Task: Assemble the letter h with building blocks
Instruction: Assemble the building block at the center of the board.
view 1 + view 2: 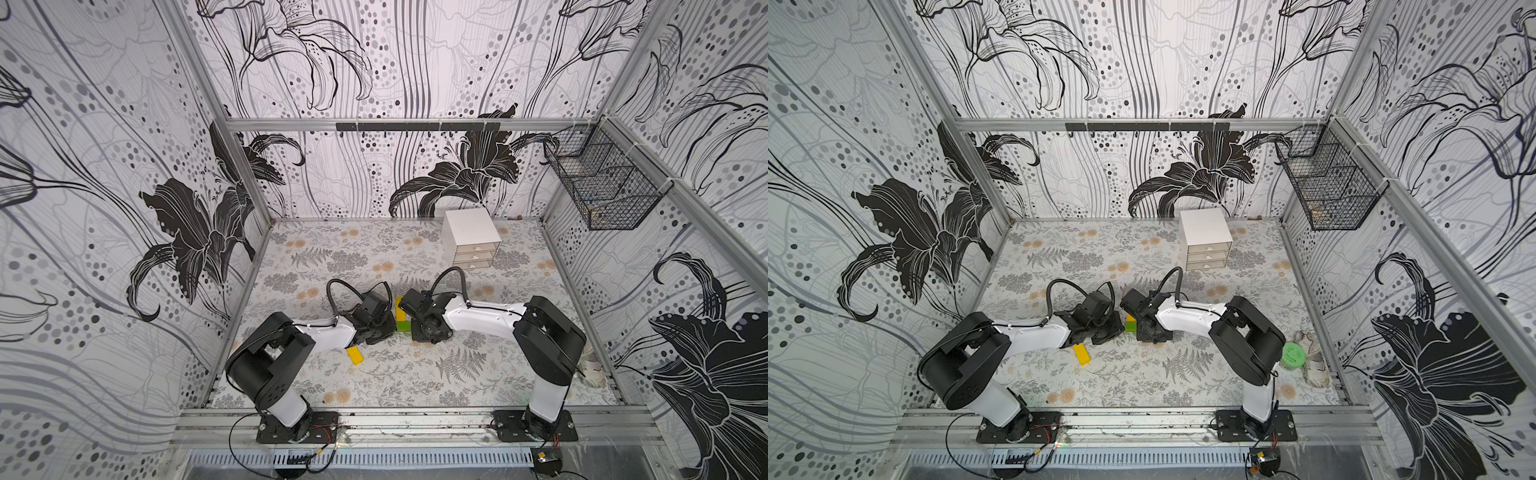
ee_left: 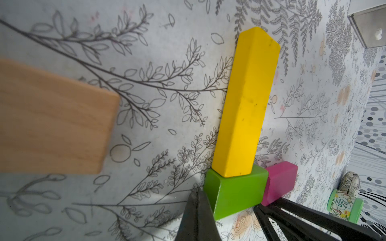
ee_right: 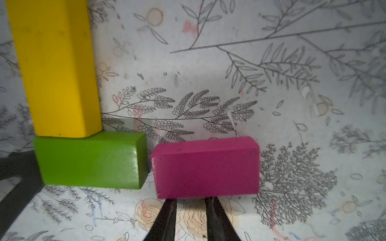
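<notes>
- Crossbar step: your right gripper (image 3: pixel 191 200), fingers slightly parted and empty, backs the magenta block (image 3: pixel 205 167), just short of the green block (image 3: pixel 89 160).
- Your left gripper (image 2: pixel 197 194) sits clenched beside green.
- Next: nudge magenta flush.

Flowery table (image 1: pixel 415 374), in its middle a yellow block (image 2: pixel 246 104) touching a green block (image 2: pixel 236 192), pink block (image 3: pixel 206 167) just beside, wood block (image 2: pixel 52 121) near, second yellow block (image 1: pixel 355 355) toward the front edge, white drawer box (image 1: pixel 469 241) by the back edge, green tub (image 1: pixel 1293 355) by the right edge
</notes>
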